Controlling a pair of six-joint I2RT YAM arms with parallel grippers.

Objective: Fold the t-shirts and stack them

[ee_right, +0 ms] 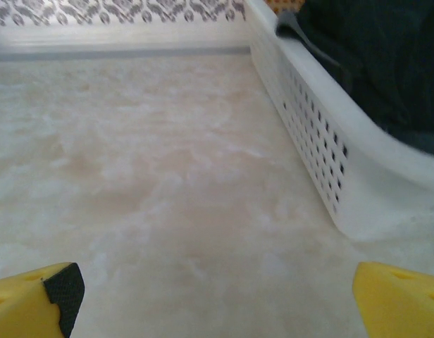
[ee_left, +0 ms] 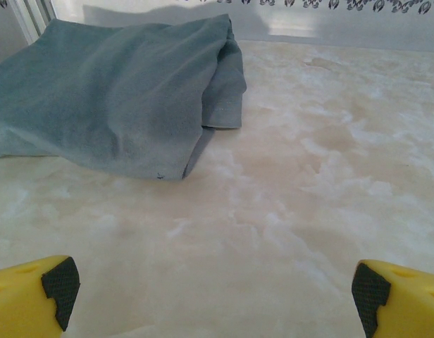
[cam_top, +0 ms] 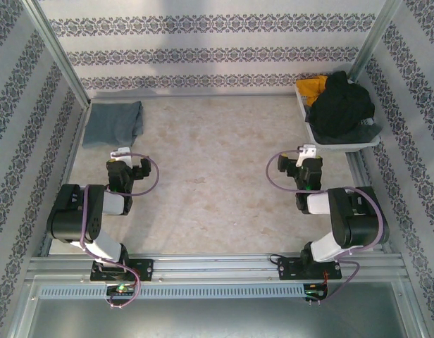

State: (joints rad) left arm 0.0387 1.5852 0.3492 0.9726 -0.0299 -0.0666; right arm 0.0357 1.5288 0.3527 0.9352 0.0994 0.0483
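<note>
Left hand and right hand both open, empty: reach the upper-right basket, pinch the black shirt high.

Basket: white, walls perforated with rows of dark holes. Inside the basket: one black garment; at its far-left corner, one yellow-orange garment. Well left of the basket: t-shirt, plain slate blue-grey. Table under the basket: beige, cloudy marble pattern. Walls behind the basket: white with dark floral bands. Fingers of the left gripper: yellow with black pads.
</note>
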